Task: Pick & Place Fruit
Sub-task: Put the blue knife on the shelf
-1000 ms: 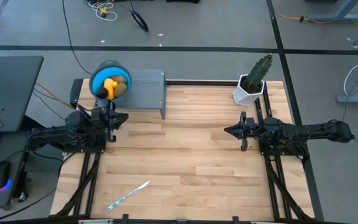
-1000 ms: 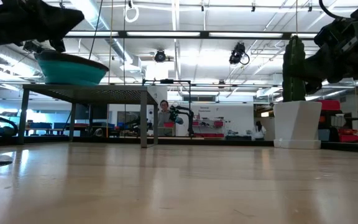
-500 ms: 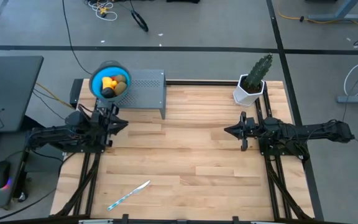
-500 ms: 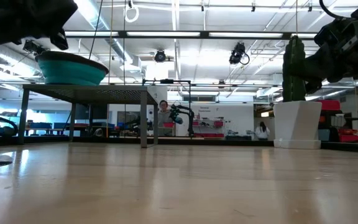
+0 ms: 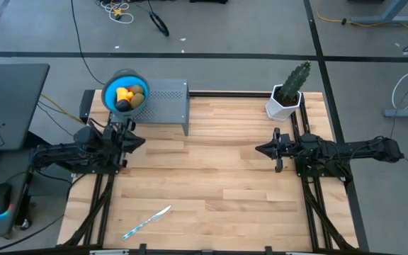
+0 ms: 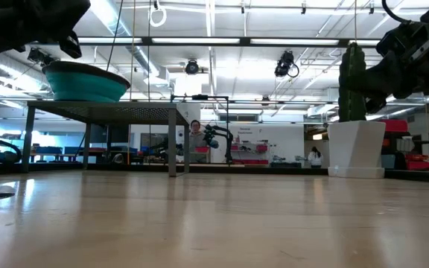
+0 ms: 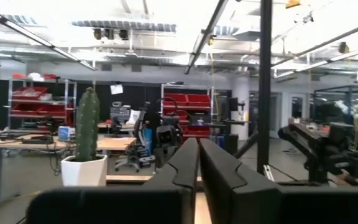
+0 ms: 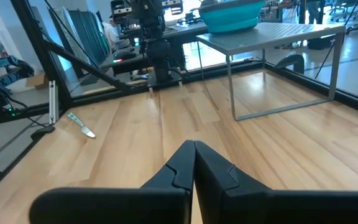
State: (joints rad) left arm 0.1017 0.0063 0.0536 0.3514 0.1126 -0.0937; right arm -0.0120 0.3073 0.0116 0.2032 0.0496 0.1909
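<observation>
Fruit (image 5: 127,98) heaped in teal bowl (image 5: 112,92) on grey stand (image 5: 167,101). Left pincer (image 5: 136,137) clenched, empty, just before stand; right pincer (image 5: 261,149) clenched, empty, near cactus (image 5: 292,83). Risk: bowl overhanging stand edge, easily tipped by nudge.

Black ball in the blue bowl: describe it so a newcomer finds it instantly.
Start at the grey perforated metal stand at the table's far left corner; the round blue bowl sits on its left end. Among the fruit inside, the small black ball lies at the near rim, the only dark piece beside yellow-orange and olive ones.
</observation>
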